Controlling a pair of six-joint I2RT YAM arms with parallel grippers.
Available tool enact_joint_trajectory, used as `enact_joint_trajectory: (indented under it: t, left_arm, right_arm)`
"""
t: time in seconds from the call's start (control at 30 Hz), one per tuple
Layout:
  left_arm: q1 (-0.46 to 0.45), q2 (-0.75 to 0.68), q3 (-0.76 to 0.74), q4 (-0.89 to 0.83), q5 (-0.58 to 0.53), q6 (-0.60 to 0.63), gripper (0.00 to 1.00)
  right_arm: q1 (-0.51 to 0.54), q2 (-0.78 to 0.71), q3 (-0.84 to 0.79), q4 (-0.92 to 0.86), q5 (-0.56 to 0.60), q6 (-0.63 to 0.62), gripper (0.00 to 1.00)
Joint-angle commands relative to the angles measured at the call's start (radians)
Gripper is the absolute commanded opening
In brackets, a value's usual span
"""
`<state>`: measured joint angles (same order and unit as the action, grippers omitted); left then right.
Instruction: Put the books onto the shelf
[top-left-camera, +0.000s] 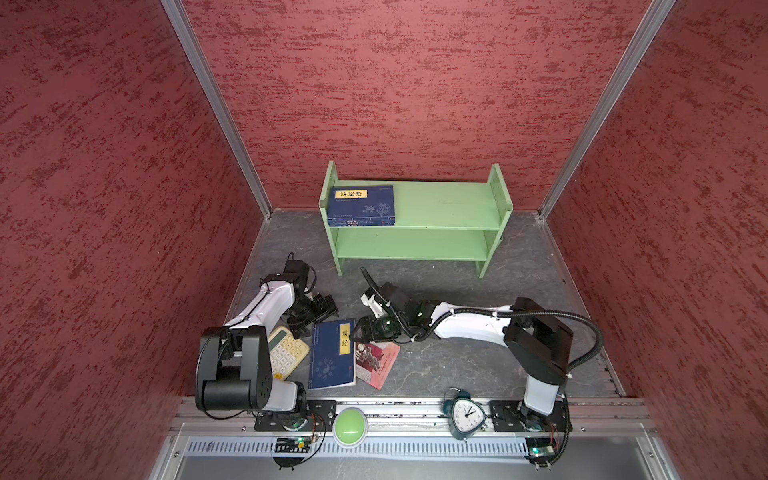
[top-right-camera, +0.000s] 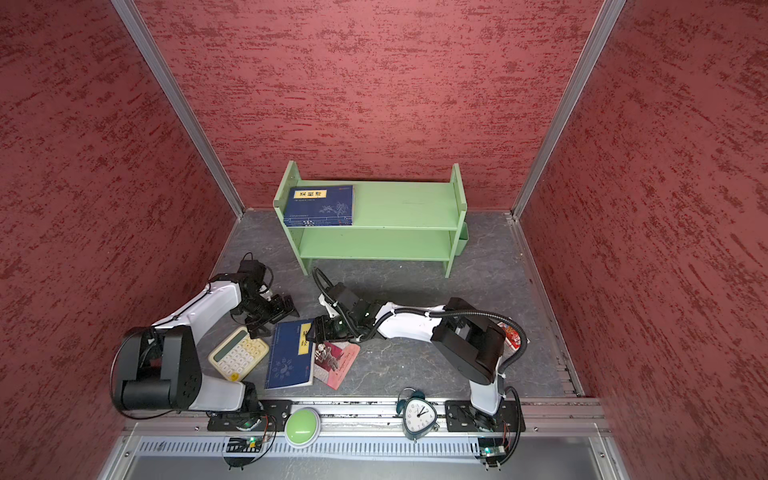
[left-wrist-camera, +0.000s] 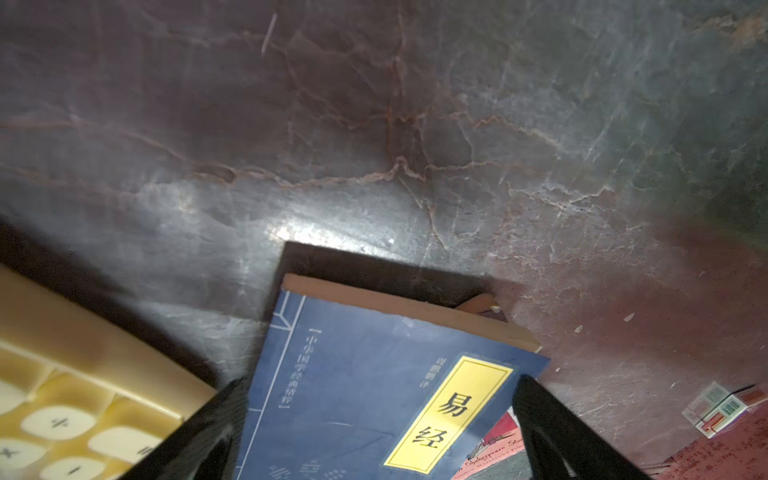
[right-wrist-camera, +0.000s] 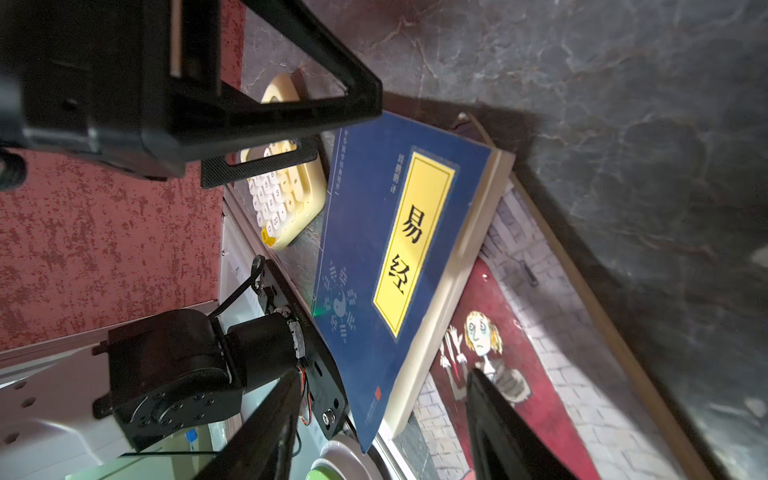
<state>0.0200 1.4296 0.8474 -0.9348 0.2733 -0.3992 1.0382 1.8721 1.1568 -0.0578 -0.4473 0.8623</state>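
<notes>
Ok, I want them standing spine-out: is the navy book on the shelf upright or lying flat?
Lying flat: the navy book rests cover up on the top tier of the shelf, yellow label showing.

The left arm (top-left-camera: 266, 303), white shells over black joints, rises from its base at the near left, folds over a bulky black shoulder and runs forward, the wrist bending back inward. Its black parallel left gripper (top-left-camera: 316, 318) hangs low, pointing toward the middle, and the left wrist view shows both triangular fingers (left-wrist-camera: 557, 432) spread fully wide. The right arm (top-left-camera: 469, 322) has the same white-and-black build, with a ribbed black cable hose (top-left-camera: 582, 322) looping beside it. It stands up from the near right, bends at the elbow and stretches its forearm leftward across the middle. The black right gripper (top-left-camera: 360, 332) sits low, rolled onto its side, its jaws standing partly apart.
</notes>
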Motion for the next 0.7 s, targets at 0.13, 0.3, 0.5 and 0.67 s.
enact_joint_trajectory:
  t: [0.13,0.3,0.5,0.67]
  left_arm:
    - [-0.014,0.033,-0.004,0.021,-0.076,0.008,1.0]
    - [-0.015,0.04,-0.022,0.042,-0.087,0.01,1.0]
    - [-0.035,0.072,-0.018,0.049,-0.072,0.011,1.0]
    - [-0.045,0.104,-0.016,0.055,-0.058,0.012,1.0]
  right_arm:
    - [0.01,0.045,0.045,-0.043,-0.025,0.008,0.63]
    - [0.01,0.064,0.067,-0.072,-0.025,-0.007,0.63]
    - [0.012,0.09,0.086,-0.086,-0.027,-0.014,0.62]
    - [0.011,0.1,0.098,-0.115,-0.009,-0.02,0.62]
